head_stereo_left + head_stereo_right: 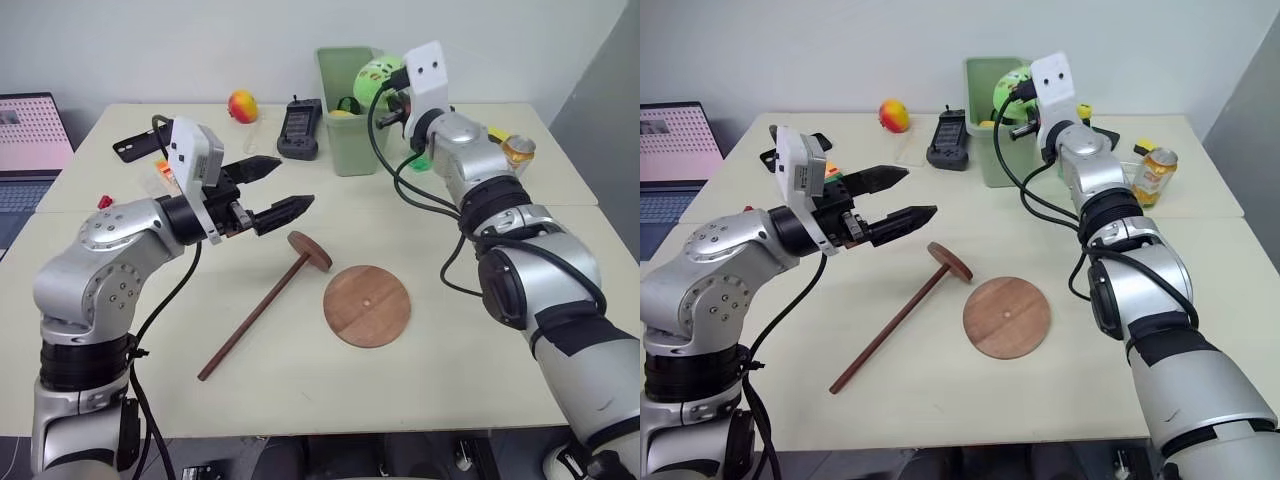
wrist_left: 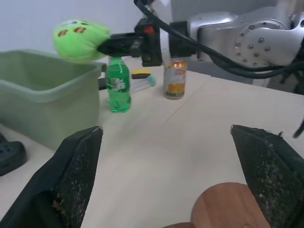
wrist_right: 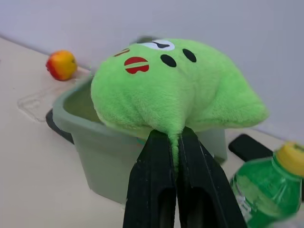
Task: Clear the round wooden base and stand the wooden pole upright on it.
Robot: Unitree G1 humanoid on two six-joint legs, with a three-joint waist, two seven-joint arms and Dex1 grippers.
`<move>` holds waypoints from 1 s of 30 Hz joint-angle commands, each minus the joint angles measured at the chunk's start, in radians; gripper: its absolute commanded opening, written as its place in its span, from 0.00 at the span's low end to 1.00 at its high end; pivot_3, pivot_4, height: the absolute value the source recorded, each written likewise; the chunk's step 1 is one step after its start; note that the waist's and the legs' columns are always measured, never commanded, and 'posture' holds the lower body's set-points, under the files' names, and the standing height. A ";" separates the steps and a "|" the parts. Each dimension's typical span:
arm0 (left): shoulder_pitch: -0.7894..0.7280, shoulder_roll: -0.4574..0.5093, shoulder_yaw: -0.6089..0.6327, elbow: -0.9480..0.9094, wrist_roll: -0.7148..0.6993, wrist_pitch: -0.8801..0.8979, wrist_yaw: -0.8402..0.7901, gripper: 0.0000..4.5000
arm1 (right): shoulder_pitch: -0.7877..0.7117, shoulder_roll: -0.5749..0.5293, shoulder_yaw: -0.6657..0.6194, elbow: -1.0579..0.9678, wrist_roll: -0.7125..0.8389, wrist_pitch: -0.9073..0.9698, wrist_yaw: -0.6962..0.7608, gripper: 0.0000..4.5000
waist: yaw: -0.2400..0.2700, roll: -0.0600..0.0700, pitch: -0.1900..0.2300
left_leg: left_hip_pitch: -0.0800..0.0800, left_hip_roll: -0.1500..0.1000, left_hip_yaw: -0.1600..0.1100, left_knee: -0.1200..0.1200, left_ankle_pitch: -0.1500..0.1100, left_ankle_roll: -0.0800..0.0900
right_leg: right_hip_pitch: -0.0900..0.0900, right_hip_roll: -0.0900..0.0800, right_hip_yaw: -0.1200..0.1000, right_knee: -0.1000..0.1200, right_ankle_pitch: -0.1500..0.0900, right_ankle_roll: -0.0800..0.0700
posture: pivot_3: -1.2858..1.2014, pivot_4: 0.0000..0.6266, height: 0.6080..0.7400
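1. The flat reddish-brown round wooden base (image 1: 367, 305) lies bare on the pale table (image 1: 300, 380), its small centre hole showing; nothing rests on it, so the clearing looks done
2. The long thin dark-brown wooden pole (image 1: 262, 308) lies flat just beside the base, on its left; its disc end almost touches the base rim, and its long axis runs from that end back toward the robot's left
3. The left gripper (image 1: 268, 188) hovers above the table, pointing level, with its two black fingers spread wide and nothing between them; the pole's disc end lies below and just ahead of them
4. The right gripper (image 3: 174, 156) is over the pale green plastic bin (image 1: 345, 95) far across the table, its fingers pinched together on a fold of the soft bright-green plush toy (image 3: 171, 90)
5. The left arm is much the nearer to the pole, so the pick-up probably falls to it: tilt down and close across the smooth thin shaft
6. The shaft is thin, hard and round, so it may roll or slip out of the grip
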 commanded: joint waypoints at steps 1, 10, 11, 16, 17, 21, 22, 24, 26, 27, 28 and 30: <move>0.028 0.021 0.068 -0.067 -0.033 0.009 0.028 1.00 | -0.077 -0.001 -0.049 0.013 -0.009 -0.042 -0.017 0.22 | -0.001 0.000 0.000 | 0.000 0.000 0.000 0.001 0.000 0.000 | 0.000 0.000 0.000 0.001 0.000 0.000 | 0.52 0.24 1.00; 0.038 0.021 0.065 -0.054 -0.034 -0.001 0.034 1.00 | -0.097 -0.009 -0.129 0.013 -0.001 -0.086 0.025 0.72 | 0.000 0.000 0.000 | 0.000 0.001 0.000 0.002 0.000 -0.001 | -0.003 0.001 0.001 0.004 0.000 0.000 | 0.52 0.24 1.00; 0.033 0.019 0.060 -0.049 -0.032 -0.003 0.033 1.00 | -0.098 -0.012 -0.140 0.011 0.004 -0.092 0.033 0.77 | 0.000 0.000 0.000 | 0.000 0.001 0.000 0.002 0.001 -0.001 | -0.003 0.001 0.001 0.003 0.000 0.000 | 0.52 0.24 1.00; 0.017 0.017 0.046 -0.027 -0.028 -0.007 0.020 1.00 | -0.070 -0.042 -0.169 -0.016 0.020 -0.095 0.146 0.99 | 0.000 0.000 0.000 | 0.000 0.001 0.000 0.002 0.001 -0.001 | -0.003 0.001 0.001 0.003 0.000 0.000 | 0.52 0.24 1.00; 0.017 0.021 0.041 -0.021 -0.023 -0.007 0.014 1.00 | -0.052 -0.056 -0.180 -0.031 0.036 -0.090 0.199 0.99 | 0.000 0.000 0.000 | 0.000 0.001 0.000 0.002 0.001 -0.001 | -0.003 0.001 0.001 0.003 0.000 0.000 | 0.52 0.24 1.00; 0.022 0.045 0.011 0.013 0.016 -0.015 -0.021 1.00 | 0.085 -0.135 -0.194 -0.181 0.089 -0.055 0.389 0.99 | 0.004 0.000 0.000 | 0.000 0.001 0.000 0.002 0.000 -0.001 | -0.003 0.001 0.000 0.003 0.000 0.000 | 0.52 0.24 1.00; 0.019 0.050 0.004 0.024 0.021 -0.019 -0.036 1.00 | 0.136 -0.154 -0.200 -0.262 0.114 -0.031 0.433 0.99 | 0.005 0.000 0.000 | 0.000 0.001 0.000 0.002 0.001 -0.001 | -0.003 0.001 0.000 0.002 0.000 0.000 | 0.52 0.24 1.00; 0.013 0.057 -0.004 0.042 0.026 -0.027 -0.059 1.00 | 0.210 -0.168 -0.213 -0.415 0.172 0.048 0.489 0.99 | 0.007 0.000 0.000 | 0.000 0.001 -0.001 0.002 0.000 -0.001 | -0.001 0.001 -0.001 0.001 0.000 0.000 | 0.52 0.24 1.00; -0.006 0.073 -0.029 0.076 0.040 -0.035 -0.104 1.00 | 0.354 -0.204 -0.232 -0.721 0.288 0.249 0.535 0.99 | 0.004 0.000 0.000 | -0.001 0.001 0.000 0.002 0.000 -0.001 | -0.002 0.001 0.001 0.002 0.000 0.000 | 0.52 0.24 1.00; -0.013 0.079 -0.037 0.090 0.043 -0.035 -0.123 1.00 | 0.415 -0.220 -0.234 -0.848 0.328 0.327 0.544 0.99 | 0.005 0.000 0.000 | -0.001 0.001 -0.001 0.003 0.000 -0.001 | -0.002 0.001 0.000 0.003 0.000 0.000 | 0.52 0.24 1.00; -0.019 0.089 -0.051 0.101 0.048 -0.037 -0.149 1.00 | 0.491 -0.245 -0.225 -0.986 0.364 0.408 0.553 0.99 | 0.005 0.000 0.000 | -0.004 0.002 -0.003 0.003 0.000 -0.001 | -0.004 0.001 -0.001 0.003 0.000 0.000 | 0.52 0.24 1.00; -0.021 0.119 -0.085 0.112 0.061 -0.031 -0.205 1.00 | 0.633 -0.294 -0.202 -1.221 0.437 0.541 0.584 0.99 | 0.004 0.001 0.000 | -0.009 0.002 -0.003 0.004 0.001 -0.001 | -0.010 0.001 -0.002 0.009 0.000 0.000 | 0.52 0.24 1.00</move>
